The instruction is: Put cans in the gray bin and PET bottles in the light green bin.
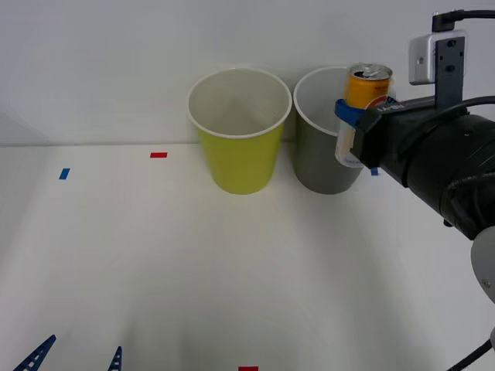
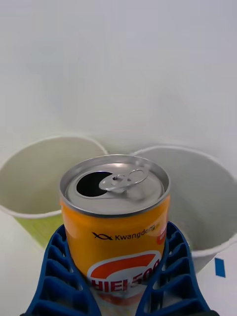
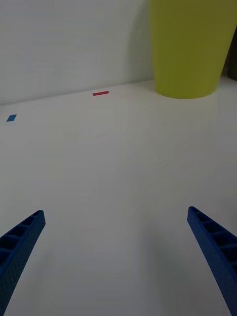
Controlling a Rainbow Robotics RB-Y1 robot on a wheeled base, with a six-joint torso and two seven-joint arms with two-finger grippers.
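Holding the can upright between my blue ribbed fingers, my right gripper has it clamped around the middle, the silver top and pull tab facing up and the mouth of the can already open. From the right wrist view the can sits square between both fingers, with the label's upper half free above them. It hangs at rim height of the gray bin, at that bin's near right edge rather than over its middle; the light gray inside lies just beyond the can. The light green bin stands just beside the gray one on its left, rims close together, so I judge the main risk is a drop that clips a rim or drifts toward the wrong bin.

To do this step well, I would carry the can forward and a little left until it is clearly over the gray opening, keep it upright so nothing left inside spills, and only then part the fingers. Releasing from just above the rim should keep the can from bouncing out or tipping the bin.

My left gripper waits low at the near left of the white table, fingers spread wide and holding nothing, well apart from both bins
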